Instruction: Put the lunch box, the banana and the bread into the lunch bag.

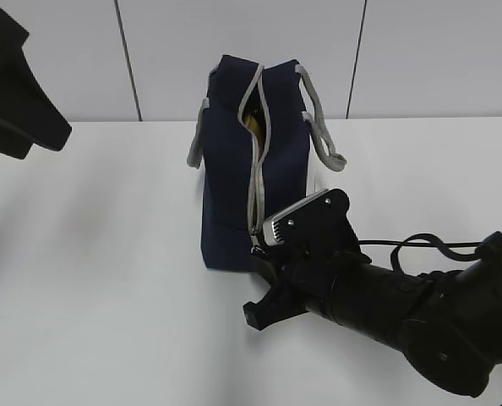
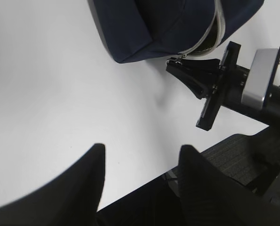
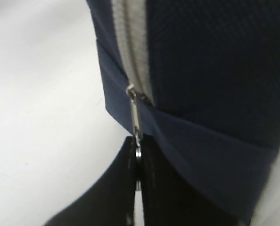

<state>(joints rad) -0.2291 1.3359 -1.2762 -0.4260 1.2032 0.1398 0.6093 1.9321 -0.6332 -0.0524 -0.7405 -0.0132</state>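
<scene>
A lab bench: bare white table, plain panelled wall.

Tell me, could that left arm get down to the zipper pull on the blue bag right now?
Probably not easily. The right pincer is already shut on the zipper pull at the foot of the lunch bag, holding the pull by its end. The left pincer hangs open off to the side, with bare table between.

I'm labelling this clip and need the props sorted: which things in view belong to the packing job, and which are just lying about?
Part of the job:
- lunch bag, upright on the table
- its zipper pull, pinched by the shut right gripper
- something yellowish inside the gap, possibly the banana
- left gripper, open, off to the side

Lying about:
- white table only; nothing loose shows
</scene>
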